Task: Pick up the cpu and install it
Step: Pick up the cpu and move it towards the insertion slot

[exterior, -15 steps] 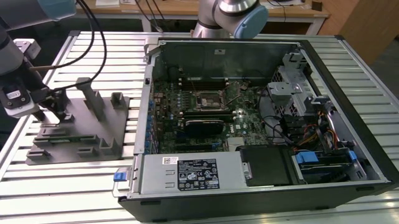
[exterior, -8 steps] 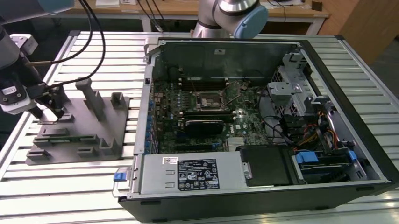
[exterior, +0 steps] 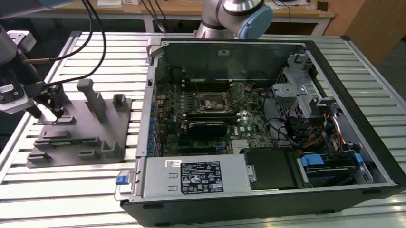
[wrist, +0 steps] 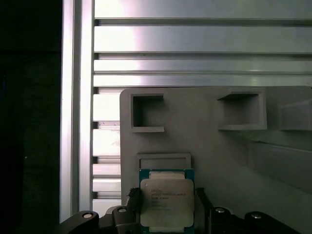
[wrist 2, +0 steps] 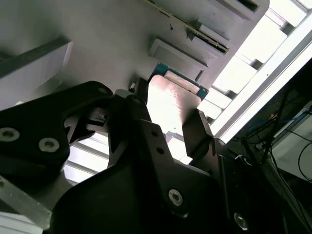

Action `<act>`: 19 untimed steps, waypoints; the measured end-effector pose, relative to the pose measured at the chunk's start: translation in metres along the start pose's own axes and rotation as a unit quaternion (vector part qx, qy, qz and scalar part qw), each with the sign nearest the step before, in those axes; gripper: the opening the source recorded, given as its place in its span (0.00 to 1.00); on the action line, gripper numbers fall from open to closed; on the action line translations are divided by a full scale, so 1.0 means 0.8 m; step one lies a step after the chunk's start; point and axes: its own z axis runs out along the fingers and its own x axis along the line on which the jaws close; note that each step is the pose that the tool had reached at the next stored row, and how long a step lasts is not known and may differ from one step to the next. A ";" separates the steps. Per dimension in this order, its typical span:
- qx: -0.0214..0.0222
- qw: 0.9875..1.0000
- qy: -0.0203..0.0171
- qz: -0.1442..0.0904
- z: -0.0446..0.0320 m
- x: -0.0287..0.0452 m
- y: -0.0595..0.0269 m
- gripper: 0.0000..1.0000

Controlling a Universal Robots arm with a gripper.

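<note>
Gripper (exterior: 47, 113): at the exterior view's left, above the tray's far corner.
Jaws: closed on two opposite edges of the cpu.
Cpu (wrist: 166, 204): silver face showing in both wrist views, held between the fingers, just over the tray.
Grey tray (exterior: 76, 140): on the slatted table (exterior: 95, 190), posts upright.
Computer case (exterior: 355, 95): open, well apart to the right, with the socket (exterior: 212, 100) mid-board.

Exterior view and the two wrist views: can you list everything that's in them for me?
cpu: one, silver with blue-green rim, between the jaws at the tray
tray: one, grey, with upright posts, exterior view's left
computer case: one, black, open, middle of the table
socket: one, black-framed, on the case's motherboard
table: one, silver slats, beneath everything
arm: one, silver and blue, behind the case
gripper: one, black, jaws shut on the cpu
</note>
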 end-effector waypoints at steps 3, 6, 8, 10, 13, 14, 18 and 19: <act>0.000 1.000 0.000 0.000 -0.0020 0.0000 0.000 0.53; 0.000 1.000 0.000 0.000 -0.0058 0.0000 0.000 0.53; 0.000 1.000 0.000 0.000 -0.0082 0.0000 0.000 0.53; 0.000 1.000 0.000 0.000 -0.0111 0.0000 0.000 0.53; 0.000 1.000 0.000 0.000 -0.0162 0.0000 0.001 0.53; 0.000 1.000 0.000 0.000 -0.0175 0.0000 0.001 0.53; 0.000 1.000 0.000 0.000 -0.0203 0.0000 0.001 0.53; 0.000 1.000 0.000 0.000 -0.0208 0.0000 0.001 0.53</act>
